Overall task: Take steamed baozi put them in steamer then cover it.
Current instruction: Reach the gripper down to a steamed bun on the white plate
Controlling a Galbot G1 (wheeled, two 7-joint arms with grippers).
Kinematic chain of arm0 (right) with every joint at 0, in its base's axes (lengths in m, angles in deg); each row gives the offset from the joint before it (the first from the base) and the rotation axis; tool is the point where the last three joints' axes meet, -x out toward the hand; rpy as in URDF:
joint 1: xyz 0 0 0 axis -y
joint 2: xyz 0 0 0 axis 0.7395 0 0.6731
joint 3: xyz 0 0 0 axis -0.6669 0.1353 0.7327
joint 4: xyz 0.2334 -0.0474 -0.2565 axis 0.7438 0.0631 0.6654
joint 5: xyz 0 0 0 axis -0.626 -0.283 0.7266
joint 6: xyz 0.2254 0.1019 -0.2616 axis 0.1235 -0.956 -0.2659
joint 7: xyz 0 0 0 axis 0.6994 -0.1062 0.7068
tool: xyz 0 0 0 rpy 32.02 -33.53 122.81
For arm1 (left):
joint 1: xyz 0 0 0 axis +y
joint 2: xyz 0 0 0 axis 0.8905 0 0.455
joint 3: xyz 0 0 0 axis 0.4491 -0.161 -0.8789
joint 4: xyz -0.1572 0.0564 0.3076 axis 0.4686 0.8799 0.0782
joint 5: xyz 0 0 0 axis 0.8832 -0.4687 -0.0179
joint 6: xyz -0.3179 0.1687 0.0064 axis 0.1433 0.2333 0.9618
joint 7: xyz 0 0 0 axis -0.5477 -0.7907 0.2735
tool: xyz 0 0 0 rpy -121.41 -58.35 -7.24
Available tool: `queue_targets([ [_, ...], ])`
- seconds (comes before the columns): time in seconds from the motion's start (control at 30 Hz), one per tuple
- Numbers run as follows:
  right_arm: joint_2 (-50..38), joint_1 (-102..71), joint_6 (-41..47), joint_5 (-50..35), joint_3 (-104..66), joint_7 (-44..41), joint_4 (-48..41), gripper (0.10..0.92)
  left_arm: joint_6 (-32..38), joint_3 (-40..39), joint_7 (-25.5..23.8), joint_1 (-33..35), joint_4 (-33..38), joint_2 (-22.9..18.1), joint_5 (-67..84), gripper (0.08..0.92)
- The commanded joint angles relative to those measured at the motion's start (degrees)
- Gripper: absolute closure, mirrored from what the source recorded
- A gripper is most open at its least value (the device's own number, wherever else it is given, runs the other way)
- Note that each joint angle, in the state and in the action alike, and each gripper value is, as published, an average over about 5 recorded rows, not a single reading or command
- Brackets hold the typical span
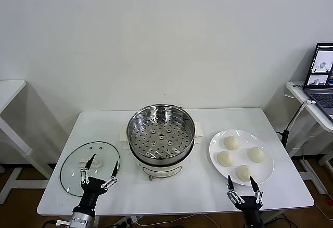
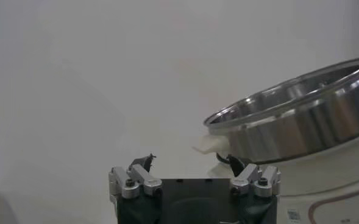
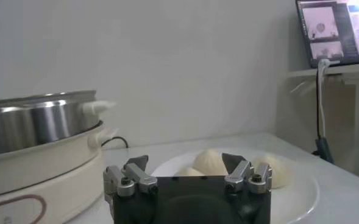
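Right tool (image 1: 243,185) sits at the near edge of the worktop (image 1: 197,189), fingers spread apart, holding nothing. Left tool (image 1: 101,172) is the same: spread apart, empty, hovering over the near edge of the cover (image 1: 89,160).

Steamed baozi (image 1: 243,172): four of them on the white plate (image 1: 218,139), straight ahead of the right tool. The nearest bun lies just beyond its fingertips, the other three further out on the plate. Right wrist view confirms it: buns (image 3: 209,161) sit between and just past the fingers, none touched.

Steamer (image 1: 161,130) is forward and to the left of the right tool, beside the plate, basket empty, perforated floor fully visible. It sits forward and to the right of the left tool; left wrist view shows its steel wall (image 2: 301,119) off to one side.

Cover lies flat on the worktop directly under and ahead of the left tool, handle (image 1: 85,161) just beyond the fingertips.

My read: nothing loaded yet. Right arm is clearly nearer the buns, so first pick should be its job — short reach forward onto the nearest bun, then carry left into the basket. Buns are round, so no approach axis to worry about. Left arm is placed for the cover, last.
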Motion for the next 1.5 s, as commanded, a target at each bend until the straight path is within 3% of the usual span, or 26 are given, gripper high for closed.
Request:
queue_targets([
  [0.03, -5.8, 9.6, 10.7, -2.3, -1.5, 4.3, 1.0, 0.203, -0.1, -0.2, 0.1, 0.2, 0.3, 0.2, 0.0, 0.177],
  [0.23, -13.8, 25.7, 17.0, -10.5, -0.5, 3.3, -5.9, 0.203, -0.1, -0.5, 0.2, 0.3, 0.4, 0.3, -0.1, 0.177],
  [0.43, -21.0, 45.4, 20.5, -20.7, 9.7, -0.7, -21.5, 0.203, -0.5, -0.7, 0.3, 0.3, 1.0, 0.5, 0.1, 0.177],
  [0.53, -23.6, 53.5, 21.3, -24.6, 15.5, -7.2, -29.5, 0.203, -0.6, -0.8, 0.3, 0.0, 0.9, 0.6, 0.2, 0.177],
  [0.63, -26.2, 60.7, 22.8, -25.2, 21.4, -19.3, -35.8, 0.203, -0.7, -0.9, 0.4, -0.2, 0.9, 0.6, 0.3, 0.177],
  [0.9, -29.6, 81.1, 23.0, -8.7, 43.0, -54.9, -49.2, 0.203, -0.7, -1.2, 0.5, -0.4, 1.0, 0.6, 0.3, 0.177],
  [1.13, -24.9, 96.6, 15.2, 10.1, 55.9, -81.5, -62.4, 0.203, -0.7, -0.7, 0.6, 0.2, 1.4, 0.1, 0.3, 0.177],
  [1.27, -22.0, 100.0, 14.3, 18.9, 59.3, -86.8, -65.2, 0.203, -0.7, -0.4, 0.6, 0.8, 2.1, -0.3, 0.2, 0.177],
  [1.5, -17.4, 101.5, 13.4, 27.5, 64.4, -86.0, -66.4, 0.203, -0.8, -0.1, 0.8, 1.2, 2.3, -0.8, 0.1, 0.177],
])
